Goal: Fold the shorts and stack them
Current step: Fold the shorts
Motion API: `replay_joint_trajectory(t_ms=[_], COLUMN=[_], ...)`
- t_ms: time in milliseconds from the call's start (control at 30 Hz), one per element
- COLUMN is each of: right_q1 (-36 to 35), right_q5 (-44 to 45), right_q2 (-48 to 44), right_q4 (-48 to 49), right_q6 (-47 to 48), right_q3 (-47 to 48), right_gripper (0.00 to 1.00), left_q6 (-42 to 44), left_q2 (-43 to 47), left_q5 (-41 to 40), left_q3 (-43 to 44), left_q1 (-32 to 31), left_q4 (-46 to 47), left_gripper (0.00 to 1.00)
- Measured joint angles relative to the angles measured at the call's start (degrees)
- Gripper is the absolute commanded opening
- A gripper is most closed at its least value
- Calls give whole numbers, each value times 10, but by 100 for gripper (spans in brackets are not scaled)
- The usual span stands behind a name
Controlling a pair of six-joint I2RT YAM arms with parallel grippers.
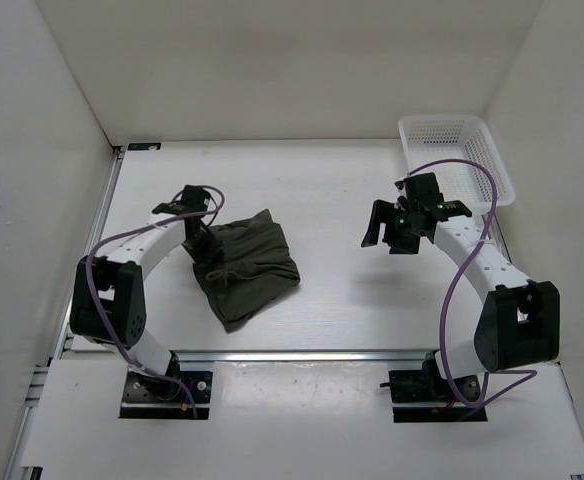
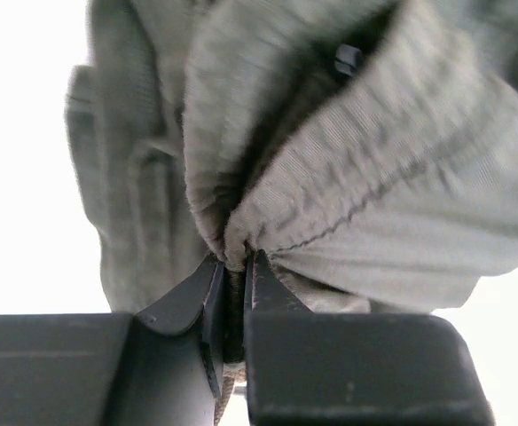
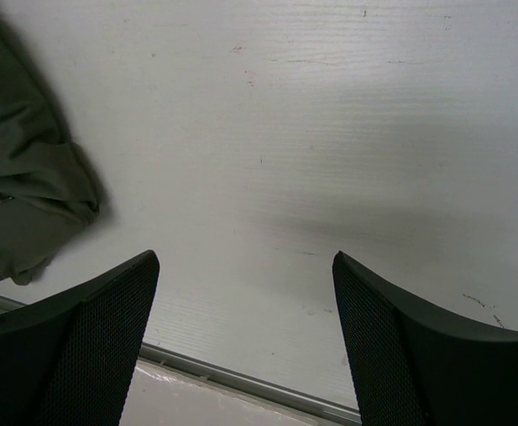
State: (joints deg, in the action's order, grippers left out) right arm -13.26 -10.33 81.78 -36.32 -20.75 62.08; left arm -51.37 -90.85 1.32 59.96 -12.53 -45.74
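Observation:
The dark olive-green shorts [image 1: 244, 264] lie bunched on the white table, left of centre, with the thin drawstring showing on top. My left gripper [image 1: 202, 238] is shut on a gathered fold of the shorts [image 2: 348, 177] at their left edge; in the left wrist view the jaws [image 2: 236, 266] pinch the cloth tight between them. My right gripper [image 1: 387, 232] is open and empty, held above the bare table right of the shorts. In the right wrist view its fingers [image 3: 90, 328] stand wide apart and a corner of the shorts [image 3: 24, 191] shows at the far left.
A white plastic basket [image 1: 456, 160] stands at the back right corner, behind my right arm. White walls close in the table on the left, back and right. A metal rail [image 1: 302, 353] runs along the table's near edge.

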Motion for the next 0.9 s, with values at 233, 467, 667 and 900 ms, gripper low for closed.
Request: replay_joint_trajectory(t_ms=[233, 467, 667, 900], right_q1=[0, 0, 0, -13], right_q5=[0, 0, -1, -3], right_q2=[0, 0, 0, -7], right_q4=[-1, -2, -2, -4], right_q6=[0, 0, 0, 2], right_q3=[0, 0, 0, 2], right_gripper=[84, 84, 84, 83], left_q6=[3, -28, -60, -81], left_q2=[69, 165, 195, 207], left_q5=[1, 1, 0, -15], left_q3=[80, 61, -40, -97], left_q1=[-38, -66, -86, -88], left_q4=[-57, -93, -92, -107], left_gripper=[11, 11, 96, 99])
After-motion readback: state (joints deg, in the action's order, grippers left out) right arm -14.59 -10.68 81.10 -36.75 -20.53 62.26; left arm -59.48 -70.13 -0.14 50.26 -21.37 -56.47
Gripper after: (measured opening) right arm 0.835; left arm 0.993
